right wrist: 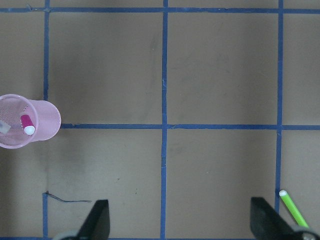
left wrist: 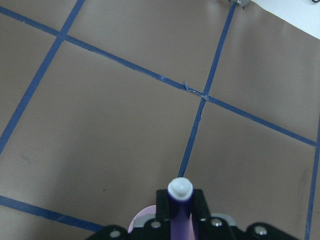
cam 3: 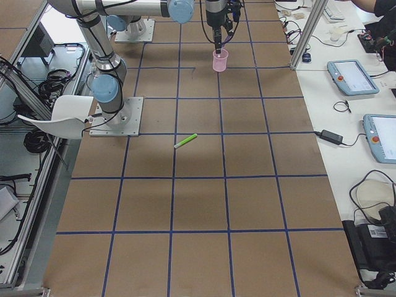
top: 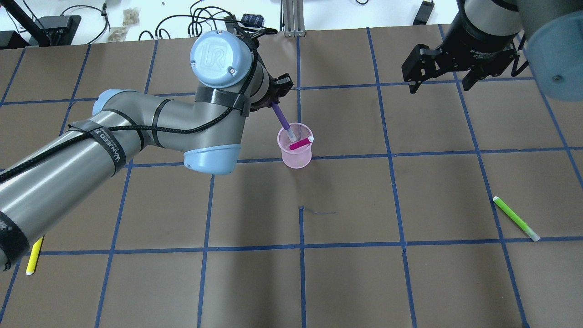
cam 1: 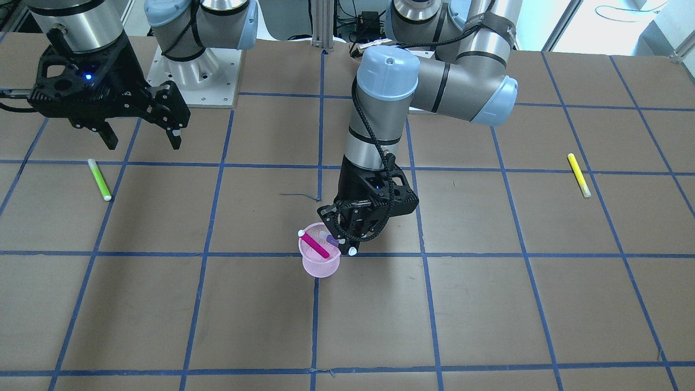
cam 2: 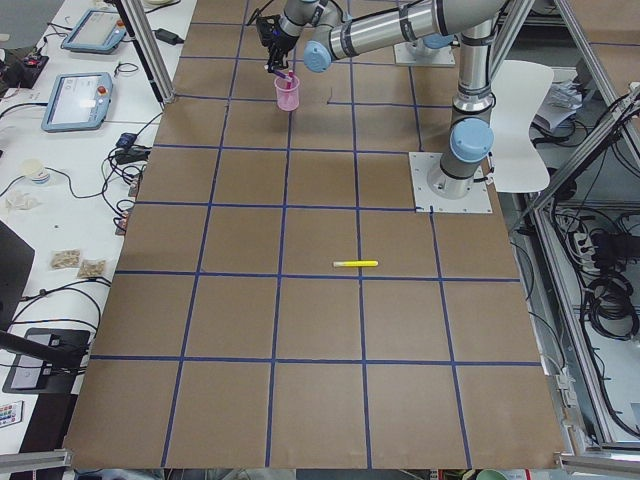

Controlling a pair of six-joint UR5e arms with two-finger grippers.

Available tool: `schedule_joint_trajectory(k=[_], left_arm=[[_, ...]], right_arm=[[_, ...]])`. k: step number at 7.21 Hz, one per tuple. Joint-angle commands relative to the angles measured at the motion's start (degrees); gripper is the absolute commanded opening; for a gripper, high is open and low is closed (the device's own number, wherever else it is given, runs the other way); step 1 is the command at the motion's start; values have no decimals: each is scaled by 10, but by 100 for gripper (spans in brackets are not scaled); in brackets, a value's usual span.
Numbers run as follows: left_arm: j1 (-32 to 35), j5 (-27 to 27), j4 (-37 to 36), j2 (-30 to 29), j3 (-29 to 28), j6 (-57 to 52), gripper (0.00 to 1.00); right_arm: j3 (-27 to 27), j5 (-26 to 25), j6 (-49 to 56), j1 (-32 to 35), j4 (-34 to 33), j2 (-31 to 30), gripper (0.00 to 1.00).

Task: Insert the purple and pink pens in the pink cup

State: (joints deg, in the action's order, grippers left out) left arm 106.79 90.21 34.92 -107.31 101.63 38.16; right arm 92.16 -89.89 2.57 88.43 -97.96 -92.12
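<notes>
The pink mesh cup stands near the table's middle, also in the overhead view and the right wrist view. A pink pen leans inside it. My left gripper is shut on a purple pen, held tilted just above the cup's rim, with its lower end inside the cup. In the left wrist view the pen's white cap sticks up between the fingers. My right gripper is open and empty, hovering well away from the cup.
A green pen lies on the table below the right gripper, also in the overhead view. A yellow pen lies on the robot's left side. Blue tape lines grid the brown table.
</notes>
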Motion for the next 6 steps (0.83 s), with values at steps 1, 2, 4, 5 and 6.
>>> schedule_joint_trajectory(k=[1,2,4,5,6], left_arm=[[2,1,-1,-4,1,-4,0],[2,2,-2,-11,3,-4,0],[3,2,-37,-32,11,-3,0],[6,1,-39,-33,12,-3,0],[7,1,-39,-33,13,-4,1]], right_arm=[[-16,-10,0,1,14,5,100],[-29,-4,0,1,22,12,100],[-39,2,0,1,41,17,100],[-38,2,0,1,41,17,100],[-37,1,0,1,41,17,100]])
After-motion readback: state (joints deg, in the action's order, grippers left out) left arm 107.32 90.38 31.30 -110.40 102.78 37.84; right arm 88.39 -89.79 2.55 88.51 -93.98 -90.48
